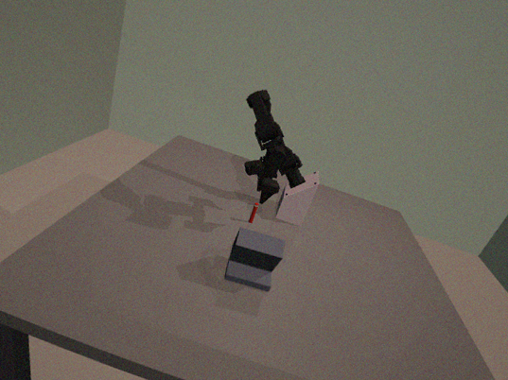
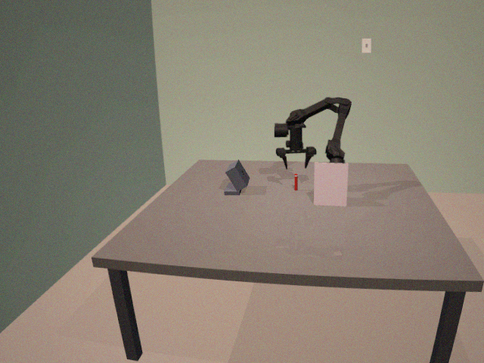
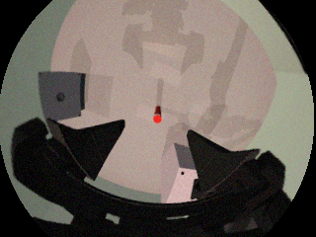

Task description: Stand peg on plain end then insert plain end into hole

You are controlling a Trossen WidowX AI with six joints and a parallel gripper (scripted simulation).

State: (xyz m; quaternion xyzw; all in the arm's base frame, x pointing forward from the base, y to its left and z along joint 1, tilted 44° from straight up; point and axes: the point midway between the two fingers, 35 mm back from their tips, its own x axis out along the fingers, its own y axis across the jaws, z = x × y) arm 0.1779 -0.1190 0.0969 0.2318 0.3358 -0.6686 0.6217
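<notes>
The red peg point(image 1: 253, 215) point(image 2: 296, 183) point(image 3: 157, 112) stands upright on the table, with its white band near the top end. The plain end is down. My gripper point(image 1: 262, 202) point(image 2: 296, 168) point(image 3: 156, 127) is wide open and empty, pointing down above the peg. In the exterior view its fingertips are one on each side of the peg's line, higher than its top. The blue-grey sloped panel point(image 1: 260, 242) point(image 2: 239, 177) point(image 3: 70, 107) stands on a small base, and its single dark hole point(image 3: 60, 97) shows in the wrist view.
A pink block point(image 1: 296, 206) point(image 2: 330, 184) point(image 3: 181, 186) with a sloped top and small dark dots stands on the other side of the peg, close to the arm's base. In the wrist view it is partly behind the right finger. The table point(image 1: 345, 344) point(image 2: 234, 234) carries these things.
</notes>
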